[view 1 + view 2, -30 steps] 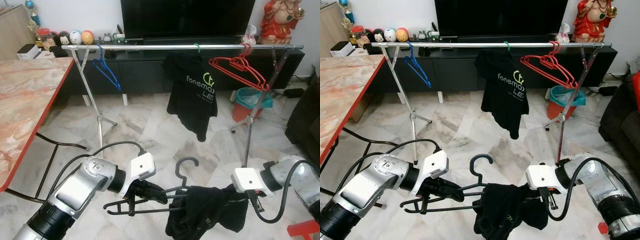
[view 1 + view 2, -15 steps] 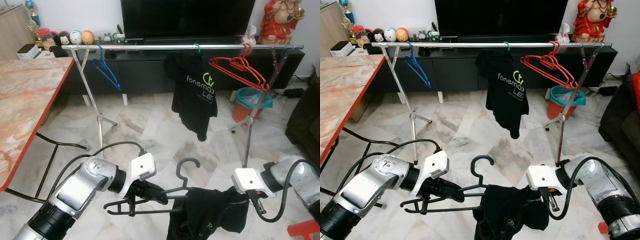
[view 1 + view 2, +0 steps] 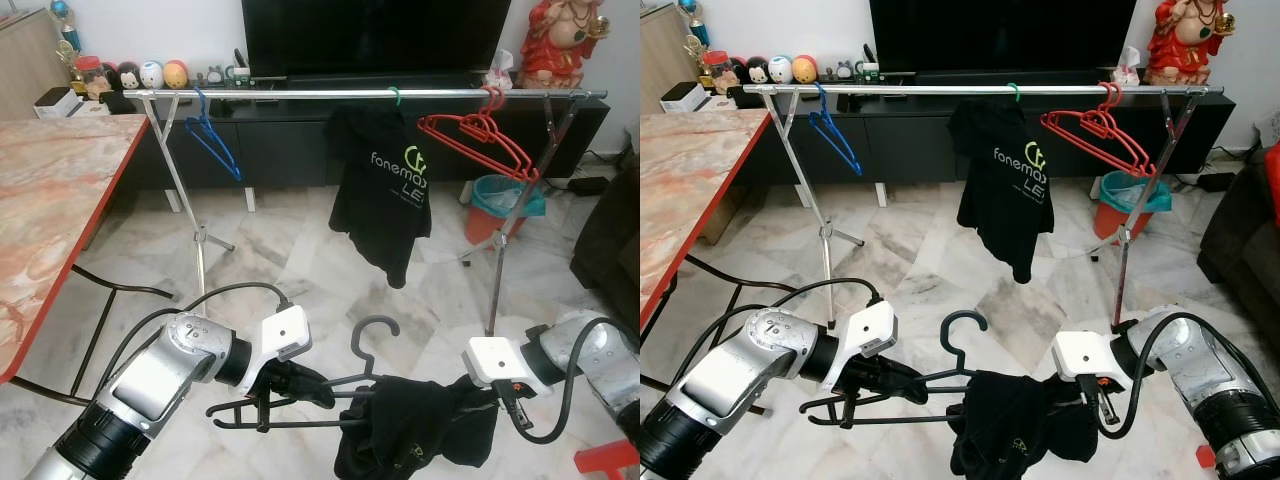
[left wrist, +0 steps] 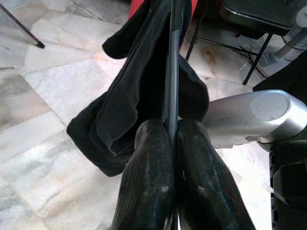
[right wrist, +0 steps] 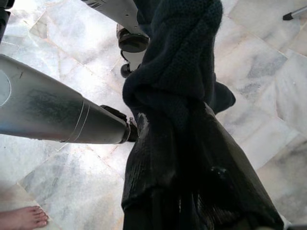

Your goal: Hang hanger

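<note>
I hold a black hanger [image 3: 362, 345] low over the marble floor, with a black garment [image 3: 420, 425] draped on its right half. My left gripper [image 3: 318, 388] is shut on the hanger's bar, as the left wrist view shows [image 4: 171, 139]. My right gripper [image 3: 478, 398] is shut on a bunch of the black garment [image 5: 177, 86]. Ahead stands the silver clothes rail [image 3: 370, 94], carrying a blue hanger [image 3: 212, 135], a black T-shirt [image 3: 385, 190] on a green hook, and red hangers [image 3: 478, 135].
A marble-topped table with red edge [image 3: 60, 210] stands at my left. Behind the rail are a black TV cabinet [image 3: 290, 140] and a TV. A teal and red bin [image 3: 498, 205] sits by the rail's right leg. A bare foot [image 5: 21, 218] appears in the right wrist view.
The garment on the black hanger has shifted and bunched a little. The T-shirt on the rail sways slightly. Both grippers keep their hold.
</note>
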Robot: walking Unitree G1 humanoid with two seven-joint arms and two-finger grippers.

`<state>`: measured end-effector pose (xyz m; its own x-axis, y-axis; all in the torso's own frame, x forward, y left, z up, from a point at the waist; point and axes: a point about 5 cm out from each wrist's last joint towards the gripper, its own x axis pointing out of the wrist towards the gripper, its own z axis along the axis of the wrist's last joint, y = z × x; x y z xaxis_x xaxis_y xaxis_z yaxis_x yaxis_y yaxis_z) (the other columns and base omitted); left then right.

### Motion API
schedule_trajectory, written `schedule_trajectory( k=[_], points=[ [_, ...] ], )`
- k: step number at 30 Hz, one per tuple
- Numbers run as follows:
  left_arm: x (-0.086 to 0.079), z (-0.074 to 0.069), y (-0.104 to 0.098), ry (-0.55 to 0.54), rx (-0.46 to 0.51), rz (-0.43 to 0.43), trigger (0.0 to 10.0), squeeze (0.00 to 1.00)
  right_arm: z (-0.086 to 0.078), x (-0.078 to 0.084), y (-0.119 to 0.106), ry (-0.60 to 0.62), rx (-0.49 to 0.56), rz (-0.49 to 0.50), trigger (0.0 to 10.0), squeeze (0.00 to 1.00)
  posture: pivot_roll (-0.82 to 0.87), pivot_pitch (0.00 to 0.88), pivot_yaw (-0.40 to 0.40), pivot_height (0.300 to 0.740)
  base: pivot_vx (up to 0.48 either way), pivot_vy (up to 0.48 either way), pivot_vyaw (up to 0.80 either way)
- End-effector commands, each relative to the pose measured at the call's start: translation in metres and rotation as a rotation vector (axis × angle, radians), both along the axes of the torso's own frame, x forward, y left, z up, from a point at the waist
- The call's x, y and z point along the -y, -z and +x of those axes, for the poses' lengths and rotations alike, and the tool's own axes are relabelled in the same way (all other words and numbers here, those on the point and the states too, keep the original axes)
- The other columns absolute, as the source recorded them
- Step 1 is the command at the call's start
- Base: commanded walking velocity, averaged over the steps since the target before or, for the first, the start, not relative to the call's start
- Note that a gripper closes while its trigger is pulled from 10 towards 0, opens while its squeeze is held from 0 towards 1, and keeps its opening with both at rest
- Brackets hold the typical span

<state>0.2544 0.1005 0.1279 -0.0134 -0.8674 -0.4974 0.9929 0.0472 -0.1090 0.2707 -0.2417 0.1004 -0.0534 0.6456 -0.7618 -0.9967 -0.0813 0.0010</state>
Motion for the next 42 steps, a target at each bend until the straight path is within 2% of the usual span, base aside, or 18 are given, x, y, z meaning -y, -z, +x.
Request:
schedule_trajectory(
  k=[1, 5, 6, 7, 8, 9, 20, 31, 35, 36, 37, 39, 40, 41, 42],
  points=[
    [0.005, 0.005, -0.012, 0.013, 0.067, -0.042, 10.0, 0.0, -0.001, -0.011, -0.003, -0.058, -0.002, 0.042, 0.0, 0.0, 0.07, 0.0, -0.025, 0.74, 0.0, 0.0, 0.0],
    [0.005, 0.006, -0.012, 0.012, 0.069, -0.041, 10.0, 0.0, 0.0, -0.012, -0.003, -0.058, -0.003, 0.047, 0.0, 0.0, 0.07, 0.0, -0.025, 0.74, 0.0, 0.0, 0.0],
    [0.005, 0.006, -0.012, 0.014, 0.071, -0.047, 10.0, 0.11, 0.0, -0.012, -0.003, -0.057, -0.003, 0.047, 0.0, 0.0, 0.07, 0.0, -0.025, 0.74, 0.0, 0.0, 0.0],
    [0.005, 0.006, -0.013, 0.013, 0.071, -0.052, 10.0, 0.61, 0.0, -0.012, -0.003, -0.056, -0.003, 0.048, 0.0, 0.0, 0.07, 0.0, -0.025, 0.74, 0.0, 0.0, 0.0],
    [0.005, 0.006, -0.013, 0.011, 0.072, -0.056, 10.0, 0.76, 0.0, -0.012, -0.003, -0.054, -0.003, 0.047, 0.0, 0.0, 0.07, 0.0, -0.025, 0.74, 0.0, 0.0, 0.0],
    [0.004, 0.006, -0.013, 0.013, 0.071, -0.053, 10.0, 1.0, 0.0, -0.012, -0.003, -0.053, -0.003, 0.046, 0.0, 0.0, 0.07, 0.0, -0.025, 0.74, 0.0, 0.0, 0.0],
    [-0.002, 0.006, -0.014, 0.021, 0.069, -0.046, 10.0, 1.0, 0.002, -0.012, -0.001, -0.039, 0.005, 0.028, 0.0, 0.0, 0.07, 0.0, -0.027, 0.74, 0.0, 0.0, 0.0],
    [-0.03, 0.005, -0.023, 0.021, 0.061, 0.002, 10.0, 1.0, 0.004, -0.002, 0.009, 0.031, 0.035, -0.027, 0.0, 0.0, 0.08, 0.0, -0.025, 0.74, 0.0, 0.0, 0.0],
    [-0.046, 0.023, -0.035, -0.167, 0.129, -0.06, 10.0, 1.0, 0.005, 0.001, 0.011, 0.061, 0.062, -0.047, 0.0, 0.0, 0.08, 0.0, -0.026, 0.74, 0.0, 0.0, 0.0],
    [-0.051, 0.03, -0.04, -0.235, 0.164, -0.092, 10.0, 1.0, 0.005, 0.002, 0.011, 0.071, 0.068, -0.042, 0.0, 0.0, 0.08, 0.0, -0.028, 0.74, 0.0, 0.0, 0.0],
    [-0.061, 0.04, -0.047, -0.351, 0.198, -0.141, 10.0, 1.0, 0.006, 0.003, 0.01, 0.093, 0.083, -0.037, 0.0, 0.0, 0.08, 0.0, -0.03, 0.74, 0.0, 0.0, 0.0],
    [-0.073, 0.047, -0.054, -0.458, 0.259, -0.183, 10.0, 1.0, 0.007, 0.006, 0.01, 0.121, 0.118, -0.04, 0.0, 0.0, 0.08, 0.0, -0.033, 0.74, 0.0, 0.0, 0.0],
    [-0.079, 0.051, -0.056, -0.524, 0.289, -0.192, 10.0, 0.85, 0.008, 0.008, 0.009, 0.139, 0.135, -0.045, 0.0, 0.0, 0.09, 0.0, -0.035, 0.74, 0.0, 0.0, 0.0],
    [-0.082, 0.053, -0.056, -0.567, 0.304, -0.188, 10.0, 0.0, 0.008, 0.01, 0.009, 0.147, 0.141, -0.053, 0.0, 0.0, 0.09, 0.0, -0.035, 0.74, 0.0, 0.0, 0.0],
    [-0.089, 0.058, -0.057, -0.657, 0.358, -0.191, 10.0, 0.0, 0.009, 0.014, 0.009, 0.177, 0.168, -0.06, 0.0, 0.0, 0.09, 0.0, -0.036, 0.74, 0.0, 0.0, 0.0]
  ],
)
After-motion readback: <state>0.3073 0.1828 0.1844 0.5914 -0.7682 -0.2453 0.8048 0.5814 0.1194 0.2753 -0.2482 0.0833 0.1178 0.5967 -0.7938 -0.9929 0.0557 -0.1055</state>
